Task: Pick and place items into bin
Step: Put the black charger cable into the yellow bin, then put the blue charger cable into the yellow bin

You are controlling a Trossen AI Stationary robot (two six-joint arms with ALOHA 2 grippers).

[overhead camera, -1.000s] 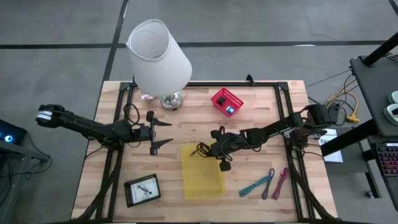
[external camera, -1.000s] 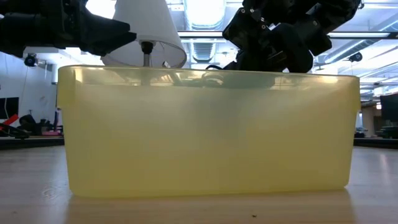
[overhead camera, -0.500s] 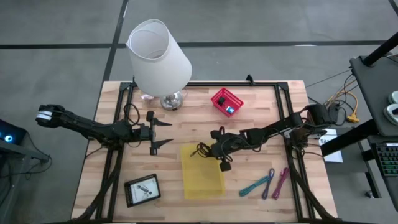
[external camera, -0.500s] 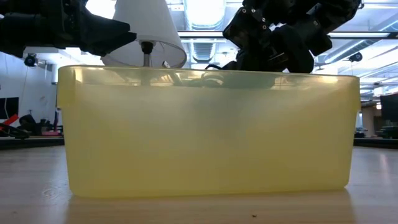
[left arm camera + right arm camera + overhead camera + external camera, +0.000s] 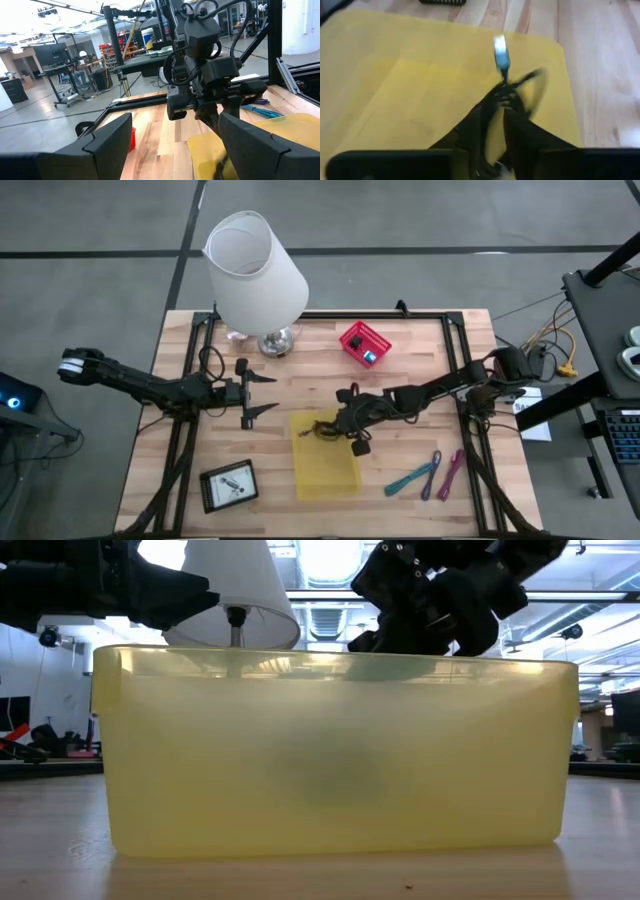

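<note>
The black coiled cable (image 5: 322,430), with a blue-tipped plug (image 5: 501,56), is blurred inside the yellow bin (image 5: 325,470). It shows as a dark shade through the bin's wall (image 5: 325,772). My right gripper (image 5: 345,425) hangs over the bin's far right part, open, its fingers (image 5: 470,132) just above the cable. My left gripper (image 5: 268,394) is open and empty to the left of the bin, and its fingers (image 5: 107,142) point toward the right arm. Teal and pink-purple strips (image 5: 428,474) lie flat on the table to the right of the bin.
A big white lamp (image 5: 255,275) stands at the far left. A red basket (image 5: 364,343) holding small cubes sits far of the bin. A black tray (image 5: 228,485) with a white card lies near left. A dark frame (image 5: 470,420) runs along the table's sides.
My right gripper has let go of the black cable. The cable, which hung at the bin's rim under the fingers, has dropped into the bin. The gripper has risen slightly over the bin.
</note>
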